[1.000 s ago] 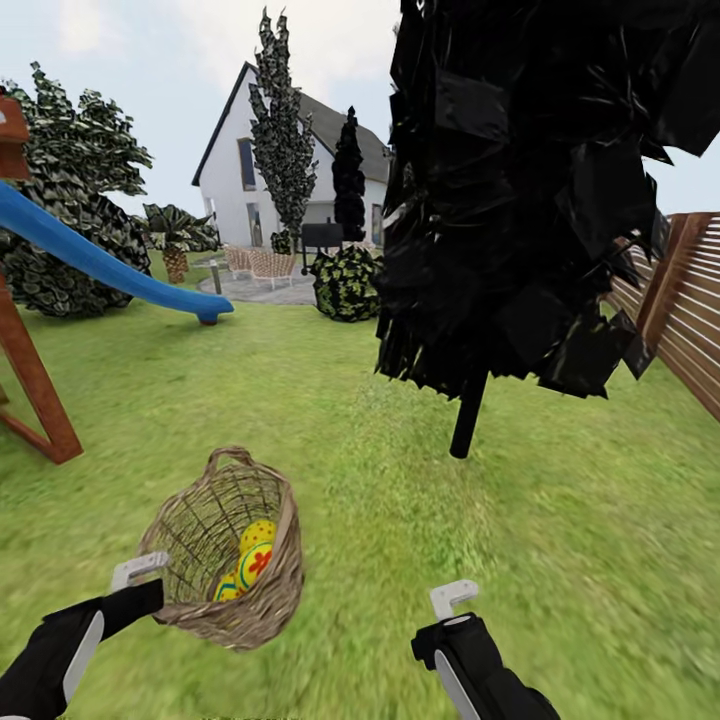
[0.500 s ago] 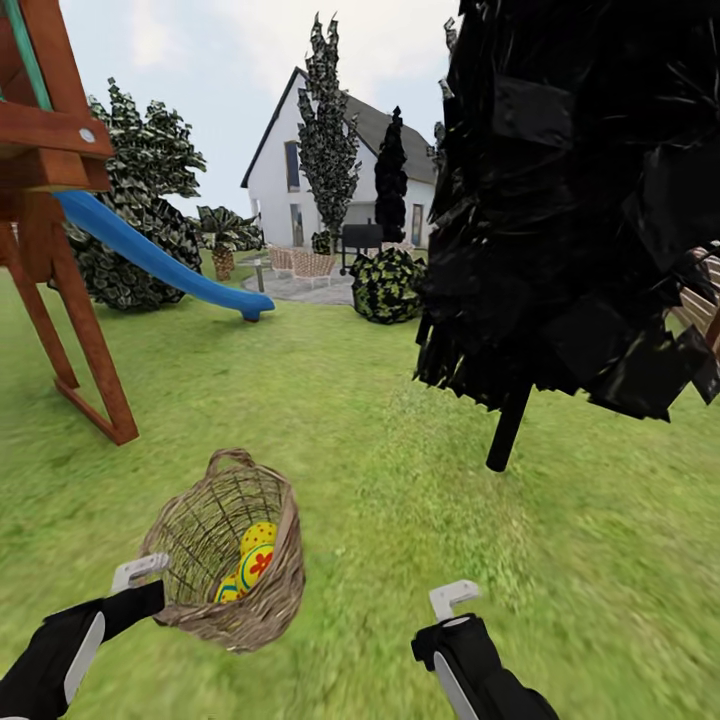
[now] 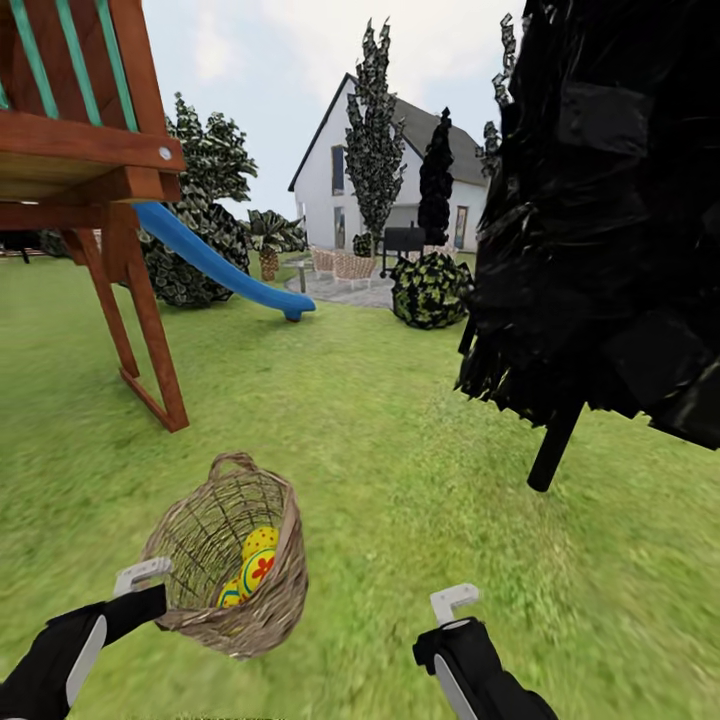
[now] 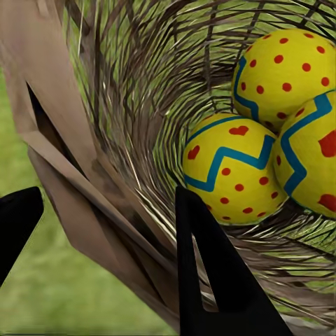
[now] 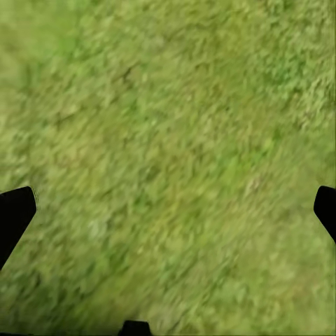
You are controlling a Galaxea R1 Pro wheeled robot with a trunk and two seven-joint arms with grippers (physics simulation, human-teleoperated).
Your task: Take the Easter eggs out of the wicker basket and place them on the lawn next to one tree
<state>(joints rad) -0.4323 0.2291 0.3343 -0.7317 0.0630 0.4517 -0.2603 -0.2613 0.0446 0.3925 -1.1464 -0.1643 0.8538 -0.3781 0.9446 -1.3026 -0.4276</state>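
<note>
The brown wicker basket (image 3: 225,560) hangs tilted just above the lawn (image 3: 400,450), held by its rim. My left gripper (image 3: 148,588) is shut on the basket wall, which passes between its two black fingers (image 4: 210,280) in the left wrist view. Inside lie the three Easter eggs, yellow with red dots and blue zigzags: one at the back (image 4: 283,66), one in the middle (image 4: 227,168), one at the side (image 4: 311,150). All three of them show through the basket mouth (image 3: 258,562). My right gripper (image 3: 455,608) is open over bare grass (image 5: 168,168). No pale-trunked tree is in view.
A dark cone-shaped tree (image 3: 610,220) with a thin black trunk (image 3: 553,445) stands close at the right. A wooden play frame (image 3: 120,220) with a blue slide (image 3: 225,270) rises at the left. Bushes (image 3: 430,290) and a white house (image 3: 400,170) lie far ahead.
The whole view has swung left: the fence has left the picture, the play frame has come further in. Basket and both grippers keep their places relative to me.
</note>
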